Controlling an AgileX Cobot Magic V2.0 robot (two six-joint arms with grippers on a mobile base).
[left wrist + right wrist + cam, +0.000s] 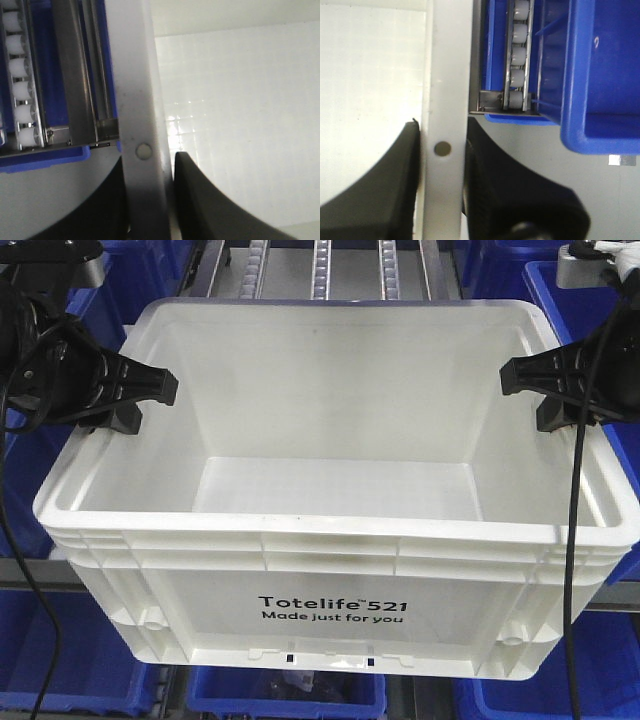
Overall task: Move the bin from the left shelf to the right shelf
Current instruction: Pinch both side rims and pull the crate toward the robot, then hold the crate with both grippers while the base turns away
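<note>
Because a tote this wide cannot be carried by one claw, the large white bin (330, 570) is held from both sides at once, each arm pinching the rim of one side wall. It fills the middle of the front view, empty, printed face toward the camera, with its far end near the metal roller rails (320, 265) and blue bins (60, 660) around and below it. It looks lifted off any shelf, though the pictures do not show for certain.

The left gripper (150, 405) reaches in from the left, pointing steeply down. One black finger is inside the wall and one outside, closed down tight on the rim. The right gripper (525, 398) mirrors it on the opposite wall, likewise clamped. Both wrist views confirm this: the white rim runs straight up between two dark pads that touch it. Gripping near the middle of each side probably helps the bin hang level — slightly tilted toward the viewer here.
</note>
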